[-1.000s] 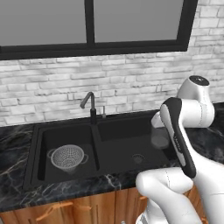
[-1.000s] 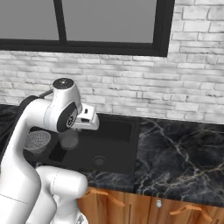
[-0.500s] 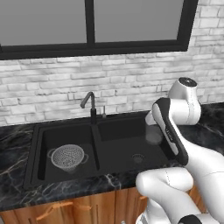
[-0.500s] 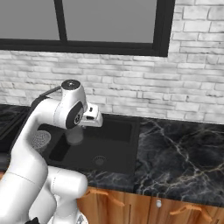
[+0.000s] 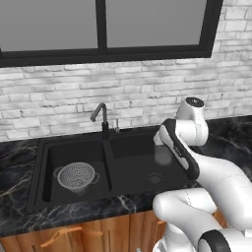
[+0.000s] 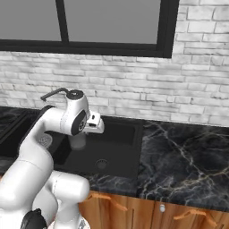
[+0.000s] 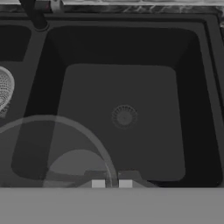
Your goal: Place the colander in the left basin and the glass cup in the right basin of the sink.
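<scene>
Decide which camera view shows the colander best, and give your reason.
The left base view: the whole colander sits unobstructed in the left basin. The hand view catches a slice of its mesh at the frame's edge. The right base view gives a small patch behind the arm.

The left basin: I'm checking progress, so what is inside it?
The colander sits upright on the floor of the left basin. The basin floor beneath it, including any drain, is covered.

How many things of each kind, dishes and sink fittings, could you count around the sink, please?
Colanders: 1, the colander.
Glass cups: 1, the glass cup.
Basins: 2, the left basin and the right basin.
Faucets: 1, the faucet.
Total: 5.
</scene>
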{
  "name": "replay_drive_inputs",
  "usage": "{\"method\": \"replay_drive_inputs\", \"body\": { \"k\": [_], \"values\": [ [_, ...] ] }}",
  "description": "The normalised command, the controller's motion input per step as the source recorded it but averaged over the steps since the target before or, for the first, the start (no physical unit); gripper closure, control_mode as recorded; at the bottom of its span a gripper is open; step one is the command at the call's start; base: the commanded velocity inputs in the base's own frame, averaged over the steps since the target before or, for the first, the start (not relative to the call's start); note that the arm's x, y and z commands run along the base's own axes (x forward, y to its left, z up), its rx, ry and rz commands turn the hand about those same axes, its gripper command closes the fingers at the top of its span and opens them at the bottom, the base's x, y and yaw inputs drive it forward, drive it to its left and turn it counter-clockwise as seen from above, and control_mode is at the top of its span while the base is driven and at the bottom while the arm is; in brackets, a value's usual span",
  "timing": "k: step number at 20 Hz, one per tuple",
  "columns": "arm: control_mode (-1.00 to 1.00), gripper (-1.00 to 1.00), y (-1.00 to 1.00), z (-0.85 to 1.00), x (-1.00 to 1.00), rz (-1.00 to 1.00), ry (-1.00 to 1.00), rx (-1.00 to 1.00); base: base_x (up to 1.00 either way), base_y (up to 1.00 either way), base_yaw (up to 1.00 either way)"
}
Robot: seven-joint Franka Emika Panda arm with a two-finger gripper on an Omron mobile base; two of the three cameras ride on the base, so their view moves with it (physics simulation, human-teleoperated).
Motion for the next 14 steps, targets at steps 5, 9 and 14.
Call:
{"method": "replay_drive_inputs", "body": {
  "k": [5, 9, 14],
  "values": [
    [-1.00, 1.00, 0.03, -0.52, 0.31, 0.00, 0.00, 0.00, 0.00, 0.00, 0.00],
    [-1.00, 1.00, 0.00, -0.53, 0.27, 0.00, -0.01, 0.00, 0.00, 0.00, 0.00],
    [-1.00, 1.00, 0.01, -0.52, 0.25, 0.00, 0.00, 0.00, 0.00, 0.00, 0.00]
  ]
}}
